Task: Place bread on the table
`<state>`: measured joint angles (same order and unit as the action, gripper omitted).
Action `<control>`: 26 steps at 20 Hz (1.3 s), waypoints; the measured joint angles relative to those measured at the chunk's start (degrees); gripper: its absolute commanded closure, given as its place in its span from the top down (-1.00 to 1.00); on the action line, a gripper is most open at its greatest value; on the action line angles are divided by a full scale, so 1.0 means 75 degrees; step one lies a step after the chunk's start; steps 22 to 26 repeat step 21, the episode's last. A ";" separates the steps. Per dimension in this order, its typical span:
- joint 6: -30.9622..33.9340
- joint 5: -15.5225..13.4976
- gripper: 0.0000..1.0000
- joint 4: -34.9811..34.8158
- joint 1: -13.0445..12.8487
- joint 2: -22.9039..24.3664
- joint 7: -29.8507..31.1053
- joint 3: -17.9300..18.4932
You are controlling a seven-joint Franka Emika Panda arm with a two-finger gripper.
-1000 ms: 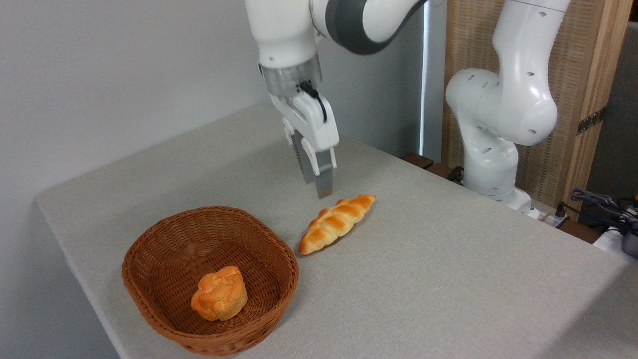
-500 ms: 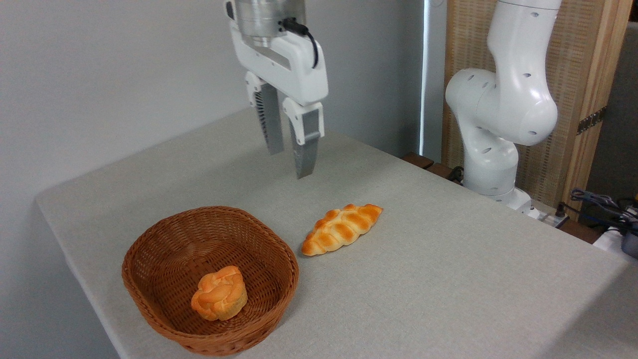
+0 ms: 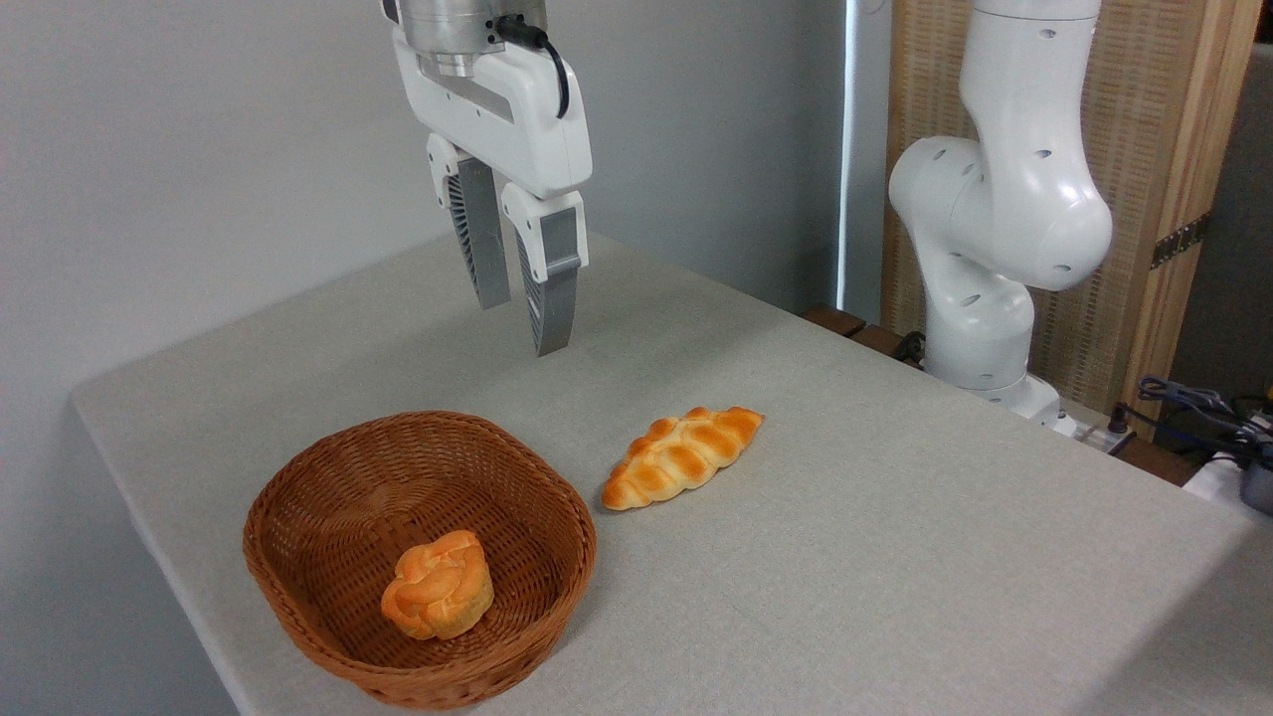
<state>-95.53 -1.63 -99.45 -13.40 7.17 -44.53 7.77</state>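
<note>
Bread (image 3: 682,456): long braided loaf, golden-orange, pointed ends, flat on counter (image 3: 895,557) just right of basket (image 3: 328,607). Hand (image 3: 517,328) above, fingers apart, empty; open counter to the right.

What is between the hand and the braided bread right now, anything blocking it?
Nothing visible. The hand hangs open in the air, up and to the left of the braided bread, which lies flat on the table beside the wicker basket, apart from it.
</note>
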 measured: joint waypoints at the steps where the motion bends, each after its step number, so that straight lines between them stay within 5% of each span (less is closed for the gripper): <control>1: 0.0002 0.0000 1.00 0.0002 -0.0005 -0.0011 0.0000 -0.0005; 5: 0.0124 -0.0002 1.00 0.0104 0.0072 -0.0188 0.0017 -0.0183; 9: 0.0617 -0.0001 1.00 0.0707 0.0684 -0.0638 0.0241 -0.0918; 26: 0.0670 -0.0001 1.00 0.0872 0.0880 -0.0744 0.0259 -0.0862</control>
